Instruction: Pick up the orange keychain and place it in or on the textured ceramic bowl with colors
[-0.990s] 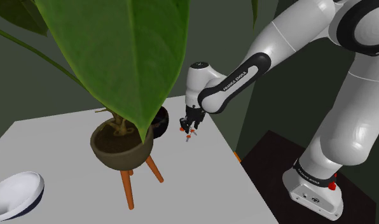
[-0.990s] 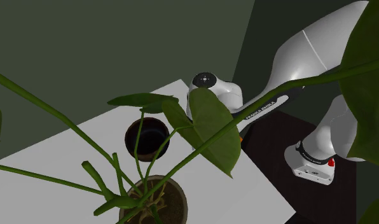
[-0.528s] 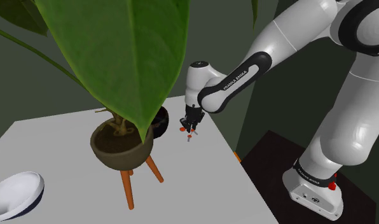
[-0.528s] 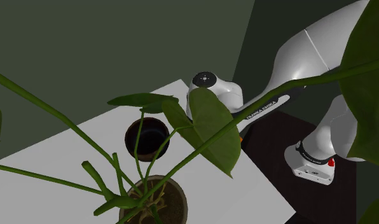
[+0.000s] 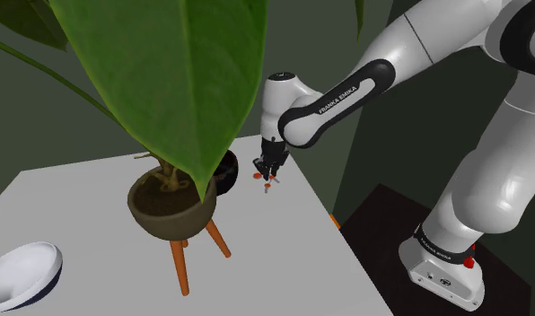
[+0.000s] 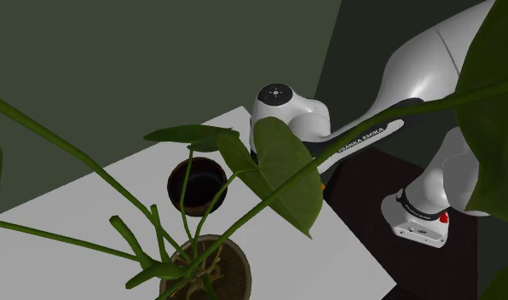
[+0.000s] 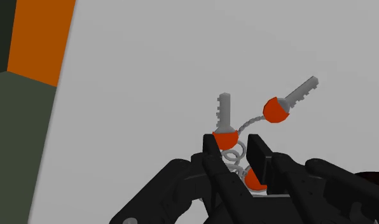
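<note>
The keychain: grey metal-look blades, smooth orange heads. The gripper is matt black, the table smooth matt grey, the arm glossy white.

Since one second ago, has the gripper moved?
Yes. In the shoulder view the gripper, holding the keychain, has risen a little higher above the white table.

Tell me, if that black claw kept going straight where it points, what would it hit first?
The gripper points down, clasping the orange keychain. Straight ahead lies the white table; the dangling keychain would probably touch it before the fingers do.
</note>
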You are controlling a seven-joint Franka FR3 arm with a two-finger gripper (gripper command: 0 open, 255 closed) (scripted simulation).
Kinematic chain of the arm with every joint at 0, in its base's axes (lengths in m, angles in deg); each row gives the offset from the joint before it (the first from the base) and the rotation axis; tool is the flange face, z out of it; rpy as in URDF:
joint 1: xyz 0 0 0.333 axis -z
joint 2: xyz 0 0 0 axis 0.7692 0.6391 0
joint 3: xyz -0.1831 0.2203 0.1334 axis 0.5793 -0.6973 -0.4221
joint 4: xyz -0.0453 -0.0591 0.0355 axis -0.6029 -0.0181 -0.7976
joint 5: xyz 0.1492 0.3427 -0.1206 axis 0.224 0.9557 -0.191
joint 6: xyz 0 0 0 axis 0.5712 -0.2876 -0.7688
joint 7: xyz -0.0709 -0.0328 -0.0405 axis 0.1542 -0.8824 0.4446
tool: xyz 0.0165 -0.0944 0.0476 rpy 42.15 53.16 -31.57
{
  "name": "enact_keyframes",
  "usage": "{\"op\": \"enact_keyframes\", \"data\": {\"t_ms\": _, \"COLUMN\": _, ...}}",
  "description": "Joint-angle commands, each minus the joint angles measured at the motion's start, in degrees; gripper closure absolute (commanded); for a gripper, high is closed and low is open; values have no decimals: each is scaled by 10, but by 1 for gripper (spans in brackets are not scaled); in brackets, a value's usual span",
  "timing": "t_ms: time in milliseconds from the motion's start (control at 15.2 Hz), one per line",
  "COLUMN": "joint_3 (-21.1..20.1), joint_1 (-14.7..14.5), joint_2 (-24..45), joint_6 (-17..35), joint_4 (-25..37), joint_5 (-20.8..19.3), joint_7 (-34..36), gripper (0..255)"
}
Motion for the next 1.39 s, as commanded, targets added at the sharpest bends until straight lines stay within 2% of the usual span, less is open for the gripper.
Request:
{"op": "enact_keyframes", "data": {"t_ms": 0, "joint_3": 0, "joint_1": 1, "joint_2": -11, "joint_6": -17, "joint_4": 6, "joint_5": 5, "joint_7": -5, "gripper": 255}}
{"op": "enact_keyframes", "data": {"t_ms": 1320, "joint_3": 4, "joint_1": 2, "joint_2": -88, "joint_6": -171, "joint_4": 86, "joint_5": 32, "joint_7": -24, "gripper": 255}}
